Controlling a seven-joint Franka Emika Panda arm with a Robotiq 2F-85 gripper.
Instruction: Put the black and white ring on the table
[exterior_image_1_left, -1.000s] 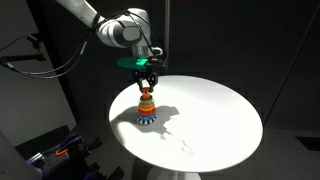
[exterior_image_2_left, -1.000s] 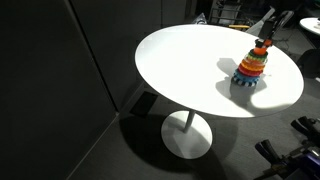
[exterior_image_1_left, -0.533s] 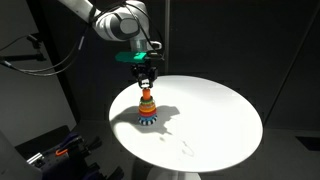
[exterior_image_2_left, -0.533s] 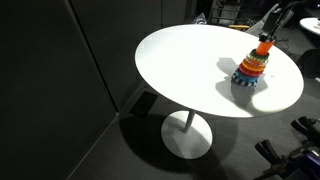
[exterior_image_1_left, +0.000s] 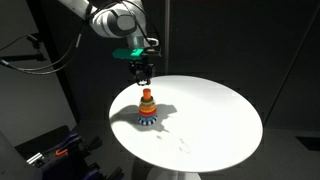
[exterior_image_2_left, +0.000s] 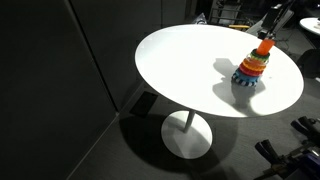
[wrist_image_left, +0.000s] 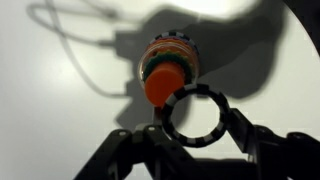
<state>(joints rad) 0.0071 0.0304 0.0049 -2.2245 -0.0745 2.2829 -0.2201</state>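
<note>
My gripper (wrist_image_left: 197, 120) is shut on the black and white ring (wrist_image_left: 194, 140), with a finger on either side of its striped rim. It holds the ring in the air just above the colourful stacking toy (wrist_image_left: 170, 60), whose orange top (wrist_image_left: 162, 86) shows beside the ring. In both exterior views the gripper (exterior_image_1_left: 143, 72) (exterior_image_2_left: 268, 28) hangs a short way over the toy (exterior_image_1_left: 147, 108) (exterior_image_2_left: 250, 70), which stands on the round white table (exterior_image_1_left: 215, 120) (exterior_image_2_left: 180, 60). The ring is too small to make out there.
The toy stands near one edge of the table. Its dark shadow and the arm's shadow fall across the white top (wrist_image_left: 60, 110). A black curtain surrounds the table, and equipment sits on the floor (exterior_image_1_left: 60, 150) below the edge.
The gripper has risen straight up from the top of the toy, carrying the ring; a gap now shows between it and the toy. The toy has not moved.
</note>
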